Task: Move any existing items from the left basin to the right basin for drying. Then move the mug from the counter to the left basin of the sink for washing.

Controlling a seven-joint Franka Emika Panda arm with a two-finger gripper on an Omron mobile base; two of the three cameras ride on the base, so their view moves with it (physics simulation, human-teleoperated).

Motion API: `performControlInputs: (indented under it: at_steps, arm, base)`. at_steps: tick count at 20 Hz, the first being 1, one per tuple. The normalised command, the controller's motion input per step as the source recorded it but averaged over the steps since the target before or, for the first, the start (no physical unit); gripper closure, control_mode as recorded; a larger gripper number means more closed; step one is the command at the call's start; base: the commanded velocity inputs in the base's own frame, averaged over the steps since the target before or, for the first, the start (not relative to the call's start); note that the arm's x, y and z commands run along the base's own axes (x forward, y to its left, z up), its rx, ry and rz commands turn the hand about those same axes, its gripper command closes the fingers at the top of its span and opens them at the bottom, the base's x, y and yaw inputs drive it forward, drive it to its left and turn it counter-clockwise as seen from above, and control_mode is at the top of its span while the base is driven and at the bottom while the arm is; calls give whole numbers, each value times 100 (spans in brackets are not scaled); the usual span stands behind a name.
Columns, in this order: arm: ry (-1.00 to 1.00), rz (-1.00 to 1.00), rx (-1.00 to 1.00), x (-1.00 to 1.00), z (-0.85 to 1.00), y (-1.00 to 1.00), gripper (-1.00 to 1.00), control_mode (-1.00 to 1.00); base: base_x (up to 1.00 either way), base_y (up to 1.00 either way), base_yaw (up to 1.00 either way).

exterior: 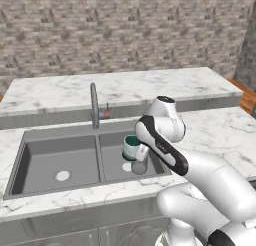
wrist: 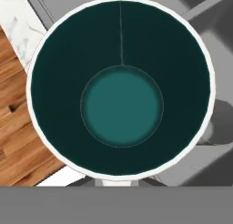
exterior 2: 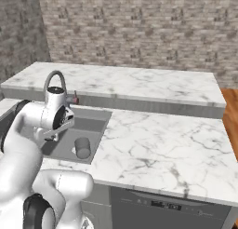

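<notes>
I see the mug held up at the pincer, above the narrower right basin of the sink. From the hand camera I look straight down into the mug: dark green inside, white rim. The pincer is pressed nearly together and I take it to be pinching the mug's handle, though the contact itself is hidden. Below the pincer, a plain grey cup lies on the right basin's floor beside the white drain. The wider left basin sits beyond the divider, away from the pincer, with just its drain. The tap stands behind the pincer at the sink's back edge. White marble desk surrounds the sink.
</notes>
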Motion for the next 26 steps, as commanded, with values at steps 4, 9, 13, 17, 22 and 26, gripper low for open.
performControlInputs:
  at_steps: [4, 9, 13, 17, 22, 26]
  arm:
    - [17, 11, 0, 28, 34, 76, 100, -100]
    - [9, 4, 0, 34, 10, 66, 100, -100]
    - [2, 0, 0, 21, -1, 48, 100, -100]
    - [0, 0, 0, 18, -8, 46, 100, -100]
    - [0, -4, 0, 11, -15, 46, 100, -100]
    - [0, -11, 0, 1, -17, 33, 100, -100]
  base:
    - [0, 0, 0]
    - [0, 0, 0]
    - [0, 0, 0]
    - [0, 0, 0]
    - [0, 0, 0]
    - [0, 0, 0]
